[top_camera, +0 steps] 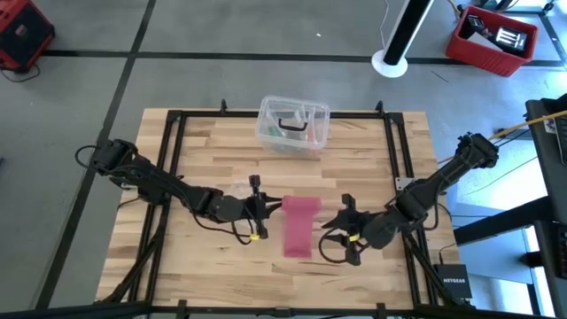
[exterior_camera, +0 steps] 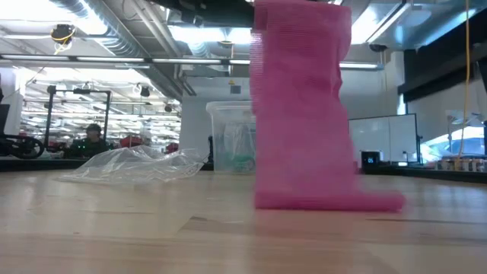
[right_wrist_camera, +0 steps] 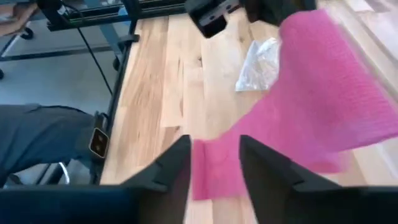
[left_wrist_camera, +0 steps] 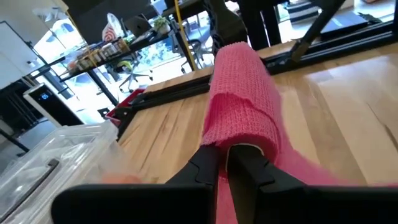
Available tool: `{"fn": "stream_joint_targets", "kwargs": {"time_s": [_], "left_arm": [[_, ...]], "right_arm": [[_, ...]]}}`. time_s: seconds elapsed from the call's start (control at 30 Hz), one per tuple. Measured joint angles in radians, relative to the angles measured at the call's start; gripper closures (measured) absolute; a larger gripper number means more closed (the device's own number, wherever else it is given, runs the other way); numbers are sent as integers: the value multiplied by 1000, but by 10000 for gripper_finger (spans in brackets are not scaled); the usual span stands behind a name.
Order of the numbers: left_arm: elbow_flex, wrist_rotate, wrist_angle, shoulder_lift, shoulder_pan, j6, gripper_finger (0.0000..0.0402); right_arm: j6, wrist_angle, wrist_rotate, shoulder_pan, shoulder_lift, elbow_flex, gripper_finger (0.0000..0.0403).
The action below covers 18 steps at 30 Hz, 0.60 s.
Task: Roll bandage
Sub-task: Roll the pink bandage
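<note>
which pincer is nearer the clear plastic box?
Left. The left pincer grips the bandage's upper end, nearer the clear plastic box; the right pincer sits farther, beside the bandage's lower end.

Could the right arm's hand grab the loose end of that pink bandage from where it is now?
Probably yes. The right hand is open just beside the bandage, with bare wood between. The left hand pinches only the far end, lifting it.

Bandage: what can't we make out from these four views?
- Low view: the bandage top is cut off by the frame edge, so whatever holds it is only partly seen.
- Left wrist view: the left gripper fingertips vanish under the fabric.
- Right wrist view: the right gripper hides the strip's near end.
- High view: the clear box contents are too small.
</note>
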Motion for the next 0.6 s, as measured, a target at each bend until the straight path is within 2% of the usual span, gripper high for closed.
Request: {"fn": "stream_joint_targets", "kwargs": {"time_s": [0.13, 0.3, 0.43, 0.6], "left_arm": [[0, 1, 6, 0, 0, 3, 389], [2, 3, 8, 0, 0, 4, 389], [2, 3, 12, 0, 0, -1, 389], [2, 5, 14, -2, -2, 0, 389]], "right_arm": [[11, -80, 1, 0, 7, 0, 201], [58, -108, 37, 0, 52, -68, 175], [71, 76, 61, -1, 91, -220, 174], [40, 421, 181, -3, 162, -408, 173]]}}
